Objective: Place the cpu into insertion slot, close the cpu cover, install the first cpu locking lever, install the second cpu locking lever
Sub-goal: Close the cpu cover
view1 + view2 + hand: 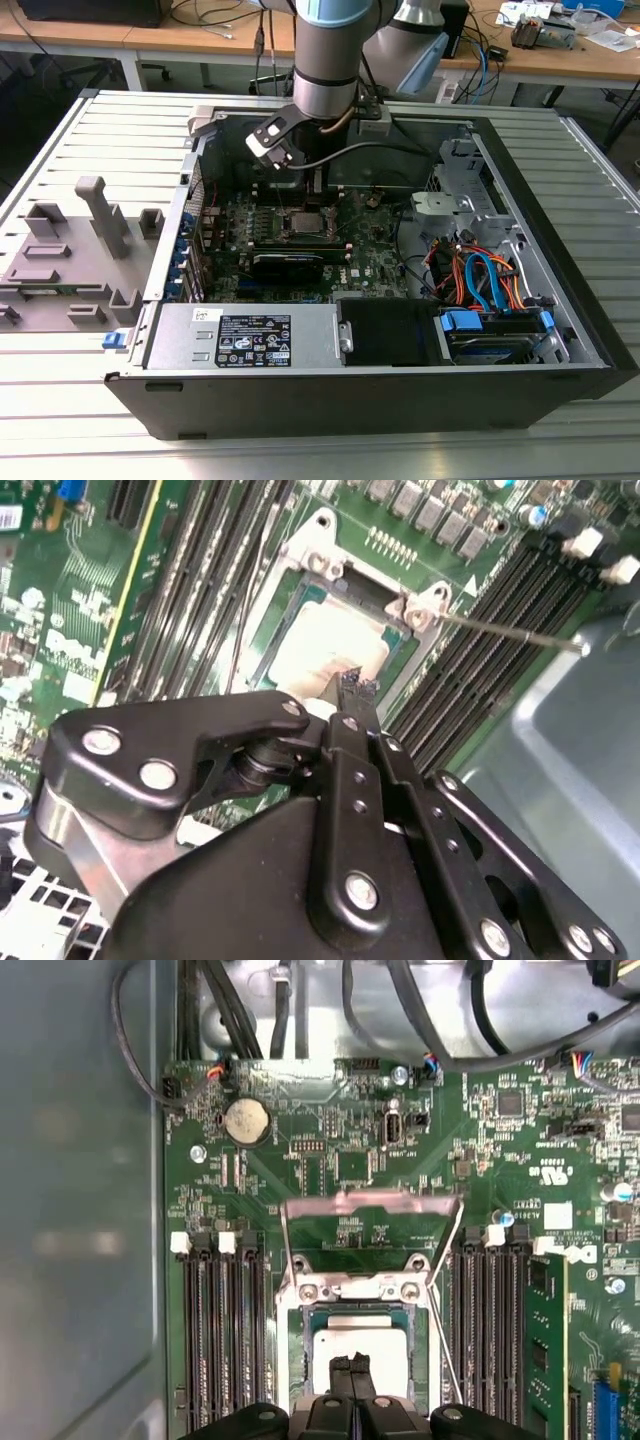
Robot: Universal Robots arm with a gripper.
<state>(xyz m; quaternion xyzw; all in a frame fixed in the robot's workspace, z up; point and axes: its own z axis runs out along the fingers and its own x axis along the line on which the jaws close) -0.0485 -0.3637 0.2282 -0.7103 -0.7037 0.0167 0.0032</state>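
**Cpu (388, 1343) lies in the insertion slot (297, 1345), cover up**

My claw (352, 1372) hangs straight over the chip, and in both wrist views the two fingertips (343, 1375) are pinched together with nothing caught between them. The silver-grey top of the cpu shows on either side of my tips, flat inside the socket's metal rim. I cannot tell whether my tips touch the chip or hang just above it.

Just beyond my tips, past the socket's hinge bracket with its two screws, the cpu cover (370, 1203) stands tilted open, and green board shows through its cut-out middle. A thin locking lever (447, 1290) runs alongside the socket on one side of my claw and a second thin lever (284, 1250) on the other. Neither is latched down over the cover.

Banks of long black memory slots (220, 1340) flank the socket, well out to both sides of my fingers.

In the exterior view my arm (325, 60) reaches down into the open computer case (560, 300), above the green motherboard (370, 250).
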